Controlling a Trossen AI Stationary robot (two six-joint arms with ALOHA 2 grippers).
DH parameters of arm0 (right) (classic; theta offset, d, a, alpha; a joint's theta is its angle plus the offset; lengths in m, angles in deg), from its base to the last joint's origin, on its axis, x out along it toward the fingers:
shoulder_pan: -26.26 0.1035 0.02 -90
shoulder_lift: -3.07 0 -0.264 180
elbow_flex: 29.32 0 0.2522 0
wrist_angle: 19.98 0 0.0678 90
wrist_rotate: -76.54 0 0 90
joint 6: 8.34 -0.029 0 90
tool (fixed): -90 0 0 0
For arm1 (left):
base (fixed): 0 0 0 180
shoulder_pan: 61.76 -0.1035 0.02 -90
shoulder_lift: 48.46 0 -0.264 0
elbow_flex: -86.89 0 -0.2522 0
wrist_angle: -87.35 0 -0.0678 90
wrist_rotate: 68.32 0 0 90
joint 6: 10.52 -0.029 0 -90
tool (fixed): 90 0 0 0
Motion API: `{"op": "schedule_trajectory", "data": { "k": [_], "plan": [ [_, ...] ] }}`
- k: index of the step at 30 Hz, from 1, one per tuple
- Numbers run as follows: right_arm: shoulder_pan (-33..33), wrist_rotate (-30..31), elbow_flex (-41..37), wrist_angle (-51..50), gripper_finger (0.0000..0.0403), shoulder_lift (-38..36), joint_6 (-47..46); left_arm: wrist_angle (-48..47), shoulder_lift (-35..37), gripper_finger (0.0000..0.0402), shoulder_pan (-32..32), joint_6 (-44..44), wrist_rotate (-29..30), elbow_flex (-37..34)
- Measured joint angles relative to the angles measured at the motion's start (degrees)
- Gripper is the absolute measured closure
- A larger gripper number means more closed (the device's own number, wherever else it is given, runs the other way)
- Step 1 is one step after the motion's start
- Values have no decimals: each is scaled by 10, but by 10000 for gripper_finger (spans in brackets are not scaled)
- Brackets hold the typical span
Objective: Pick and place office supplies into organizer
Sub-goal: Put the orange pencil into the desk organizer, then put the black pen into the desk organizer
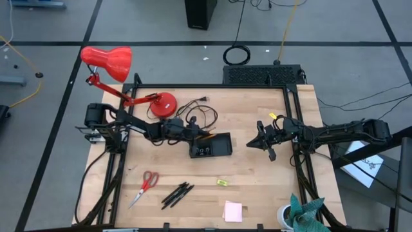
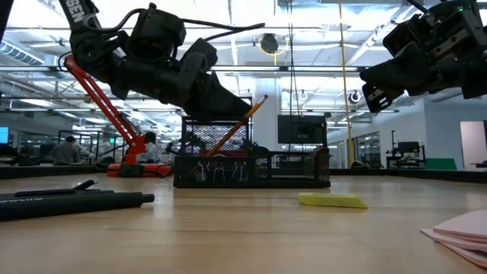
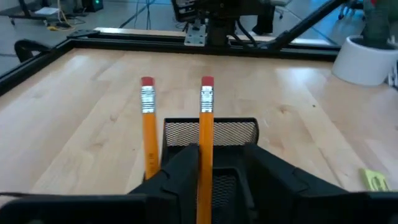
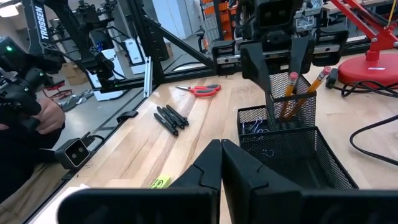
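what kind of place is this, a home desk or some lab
Most likely a robotics lab or open workshop, not a home: a wooden table in a black metal frame, taped lines on a grey floor, and rows of workstations under an industrial ceiling in the low view.

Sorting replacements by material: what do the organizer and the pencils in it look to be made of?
The organizer looks like black wire mesh, probably coated metal: the table shows through its grid walls. The pencils look like orange-painted wood, each with a ribbed silver metal band and a red rubber eraser; the wood itself is hidden under the paint.
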Motion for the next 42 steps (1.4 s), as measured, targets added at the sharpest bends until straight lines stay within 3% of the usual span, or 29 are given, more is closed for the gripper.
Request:
{"op": "schedule_trajectory", "data": {
  "k": [5, 10, 15, 20, 22, 25, 31, 35, 42],
  "plan": [
    [0, 0, 0, 0, 399, 0, 0, 3, 6, 234, 10, -39, 16, -1],
    [0, 0, 0, 0, 399, 0, 0, -54, 61, 229, 29, -55, 49, 11],
    [0, 0, 0, -3, 399, 0, 3, -315, 159, 229, 71, -39, 168, 69],
    [0, 0, 0, -5, 399, 0, 2, -673, 201, 229, 151, 96, 296, 163],
    [0, 0, 0, -5, 399, 0, 2, -764, 200, 229, 187, 175, 303, 188],
    [0, 0, 0, -5, 399, 0, 2, -862, 198, 229, 235, 316, 257, 195],
    [0, 0, 0, -4, 399, 0, 0, -837, 187, 229, 332, 489, 263, 166],
    [0, 0, 0, -3, 399, 0, -1, -786, 158, 229, 362, 519, 271, 150],
    [0, 0, 0, -3, 399, 0, -15, -712, 63, 229, 376, 527, 215, 150]
  ]
}}
